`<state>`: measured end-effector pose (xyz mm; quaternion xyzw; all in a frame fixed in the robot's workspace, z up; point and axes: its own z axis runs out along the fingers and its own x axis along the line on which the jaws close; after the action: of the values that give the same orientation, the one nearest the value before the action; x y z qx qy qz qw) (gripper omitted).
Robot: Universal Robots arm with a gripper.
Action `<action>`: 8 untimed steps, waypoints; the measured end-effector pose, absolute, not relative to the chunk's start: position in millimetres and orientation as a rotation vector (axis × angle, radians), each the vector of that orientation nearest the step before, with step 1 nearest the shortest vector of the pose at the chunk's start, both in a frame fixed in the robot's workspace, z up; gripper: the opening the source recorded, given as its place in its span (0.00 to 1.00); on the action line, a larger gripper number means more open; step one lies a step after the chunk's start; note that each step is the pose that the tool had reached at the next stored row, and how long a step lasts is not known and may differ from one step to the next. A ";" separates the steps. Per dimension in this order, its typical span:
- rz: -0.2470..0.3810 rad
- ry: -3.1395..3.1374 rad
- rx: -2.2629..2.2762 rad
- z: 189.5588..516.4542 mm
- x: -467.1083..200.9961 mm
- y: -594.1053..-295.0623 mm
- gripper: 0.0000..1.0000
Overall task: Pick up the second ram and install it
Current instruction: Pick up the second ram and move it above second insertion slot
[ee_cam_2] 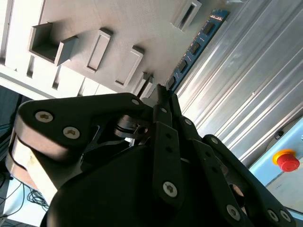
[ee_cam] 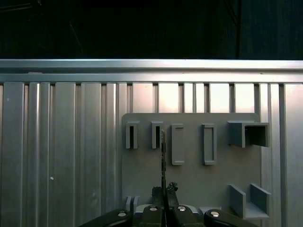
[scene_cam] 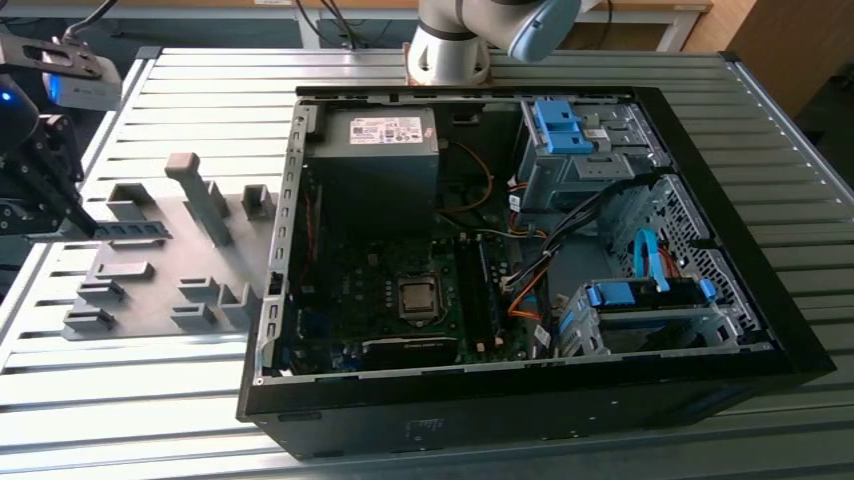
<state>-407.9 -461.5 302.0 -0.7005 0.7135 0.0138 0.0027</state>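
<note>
The second ram [scene_cam: 134,230] is a thin blue-green strip with dark chips. It sticks out level from my gripper [scene_cam: 78,228] at the exterior view's far left, over the grey holder plate [scene_cam: 147,290]. In the second wrist view the ram [ee_cam_2: 196,45] runs away from the gripper [ee_cam_2: 163,90], whose fingers are shut on its near end. The first wrist view shows the ram [ee_cam: 162,156] edge-on as a thin line above the gripper [ee_cam: 163,189], beside a slot of the holder plate [ee_cam: 189,179].
The open computer case [scene_cam: 280,250] lies to the exterior view's right of the holder, with its motherboard [scene_cam: 400,290] exposed. Grey blocks [scene_cam: 200,195] stand up from the plate. The arm's base [scene_cam: 447,50] stands behind the case. A red stop button [ee_cam_2: 286,161] sits off the table.
</note>
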 end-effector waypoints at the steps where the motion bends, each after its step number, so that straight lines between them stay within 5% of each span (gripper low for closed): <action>1: 0.043 2.238 -2.197 303.6 -407.9 -461.5 0.14; 8: 0.043 2.238 -2.197 314.8 -407.9 -461.5 0.14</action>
<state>-407.9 -461.5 314.8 -0.7006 0.7135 0.0137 0.0027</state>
